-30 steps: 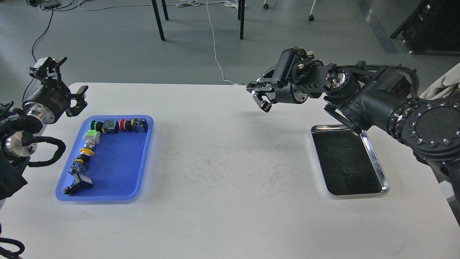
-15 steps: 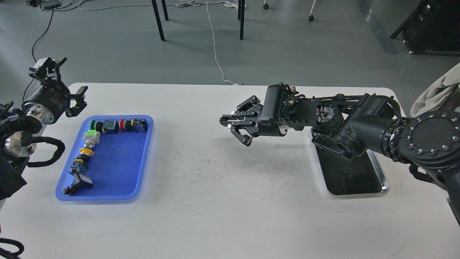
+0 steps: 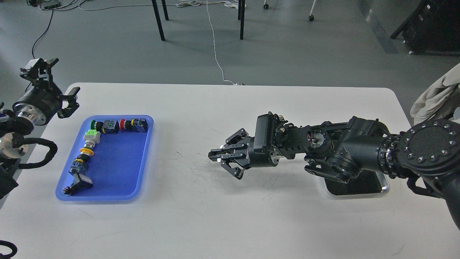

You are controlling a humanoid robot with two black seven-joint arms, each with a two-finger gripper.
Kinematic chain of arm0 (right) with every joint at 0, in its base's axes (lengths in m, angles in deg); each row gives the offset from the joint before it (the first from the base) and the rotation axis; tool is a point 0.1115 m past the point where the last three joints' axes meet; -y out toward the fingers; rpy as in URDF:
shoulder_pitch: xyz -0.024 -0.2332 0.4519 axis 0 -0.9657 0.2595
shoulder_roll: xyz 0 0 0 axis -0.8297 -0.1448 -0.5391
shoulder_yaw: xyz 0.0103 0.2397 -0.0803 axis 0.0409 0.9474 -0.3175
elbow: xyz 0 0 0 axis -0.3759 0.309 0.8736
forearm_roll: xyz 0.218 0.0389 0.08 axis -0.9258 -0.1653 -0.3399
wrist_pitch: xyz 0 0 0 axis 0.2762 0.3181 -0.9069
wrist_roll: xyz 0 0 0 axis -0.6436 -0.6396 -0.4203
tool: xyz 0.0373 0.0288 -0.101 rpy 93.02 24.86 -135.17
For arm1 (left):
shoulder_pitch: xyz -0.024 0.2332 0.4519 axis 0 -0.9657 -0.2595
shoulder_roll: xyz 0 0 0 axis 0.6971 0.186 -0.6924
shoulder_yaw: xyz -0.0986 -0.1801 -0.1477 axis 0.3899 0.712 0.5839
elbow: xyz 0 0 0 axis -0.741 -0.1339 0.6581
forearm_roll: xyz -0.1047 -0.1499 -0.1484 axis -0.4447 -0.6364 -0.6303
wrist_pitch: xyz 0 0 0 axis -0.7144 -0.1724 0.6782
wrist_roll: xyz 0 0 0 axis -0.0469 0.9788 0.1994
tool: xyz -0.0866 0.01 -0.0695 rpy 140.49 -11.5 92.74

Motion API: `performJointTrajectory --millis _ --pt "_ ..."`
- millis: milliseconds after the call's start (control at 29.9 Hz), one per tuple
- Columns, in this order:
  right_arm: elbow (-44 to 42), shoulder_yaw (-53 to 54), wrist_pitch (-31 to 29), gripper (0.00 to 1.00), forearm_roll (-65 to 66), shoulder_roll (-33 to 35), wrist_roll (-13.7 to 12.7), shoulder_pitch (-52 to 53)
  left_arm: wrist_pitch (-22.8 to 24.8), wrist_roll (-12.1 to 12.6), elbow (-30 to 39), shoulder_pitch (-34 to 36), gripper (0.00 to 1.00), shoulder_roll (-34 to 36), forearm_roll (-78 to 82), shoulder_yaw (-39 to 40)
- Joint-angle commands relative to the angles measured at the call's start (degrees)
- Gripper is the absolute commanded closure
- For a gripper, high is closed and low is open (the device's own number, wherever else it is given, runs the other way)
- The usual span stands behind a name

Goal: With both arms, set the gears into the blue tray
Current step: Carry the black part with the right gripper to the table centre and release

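blue tray [image 3: 118,163] sits on the left of the white table [image 3: 201,223], holds only push-button switches [image 3: 94,138] in an L: one row along the far rim with green and red parts, one column down the left side ending at the near-left corner. rest of the tray floor is bare blue. no gears can be made out anywhere, if any are there they are too small to tell. silver tray [image 3: 377,185] at the right, dark inside, mostly hidden under the right arm, contents cannot be told. right gripper [image 3: 224,158] is low over the table centre, well apart from both trays, fingers closed, holding nothing. left gripper [image 3: 54,82] is raised beyond the blue tray's far-left corner, fingers apart, holding nothing
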Motion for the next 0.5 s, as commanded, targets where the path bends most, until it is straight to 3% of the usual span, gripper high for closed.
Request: performJointTrajectory --millis 0,468 --pt "0.97 0.02 0.00 0.99 0.18 0.00 0.00 -0.91 0.00 0.00 0.70 -0.62 0.02 1.01 0.00 0.01" --pt "1.23 0.02 0.00 0.98 1.32 0.00 0.00 -3.54 0.00 0.00 2.63 -1.24 0.02 3.12 0.00 0.01"
